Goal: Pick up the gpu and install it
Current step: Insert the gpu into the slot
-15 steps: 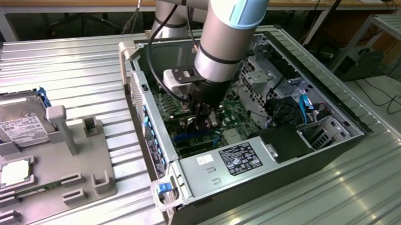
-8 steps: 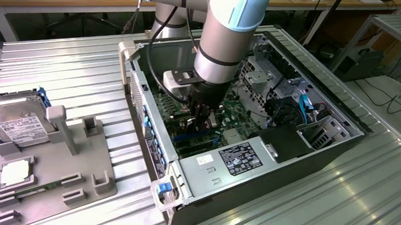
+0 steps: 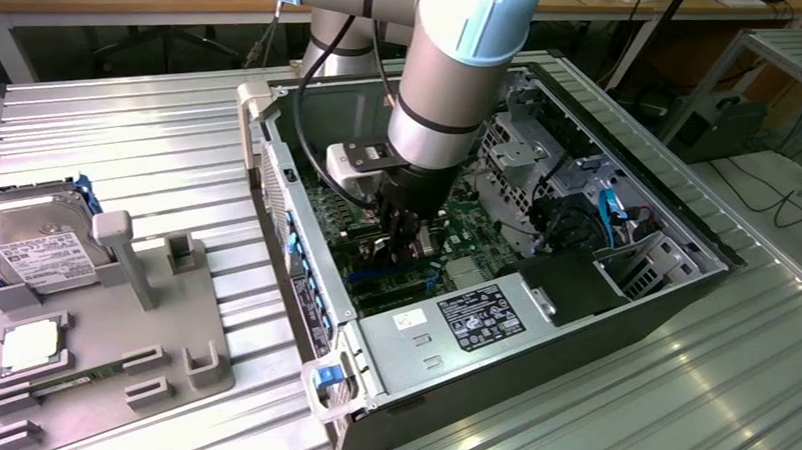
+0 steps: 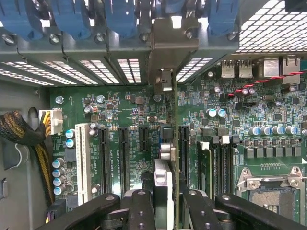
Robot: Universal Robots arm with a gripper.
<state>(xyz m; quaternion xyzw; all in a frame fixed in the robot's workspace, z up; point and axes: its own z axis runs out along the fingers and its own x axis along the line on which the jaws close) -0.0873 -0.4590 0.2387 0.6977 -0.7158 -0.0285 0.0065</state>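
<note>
The gpu (image 4: 169, 143) has a dull grey metal bracket and a matt green board edge, pinched between the gripper (image 4: 165, 201)'s matt black fingers (image 4: 139, 211). The motherboard (image 4: 268, 120) is green with shiny silver capacitors. The computer case (image 3: 275, 181) is bare brushed metal. The table (image 3: 137, 146) is ribbed, glossy aluminium; the tray (image 3: 170, 347) is matt grey plastic.

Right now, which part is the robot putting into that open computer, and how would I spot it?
Look inside the open computer case, under the arm's black gripper. Between the fingers stands the gpu, a thin card seen edge-on above the green board. Unlike the empty black slots beside it, it has a silver metal bracket reaching the case's rear wall.
</note>
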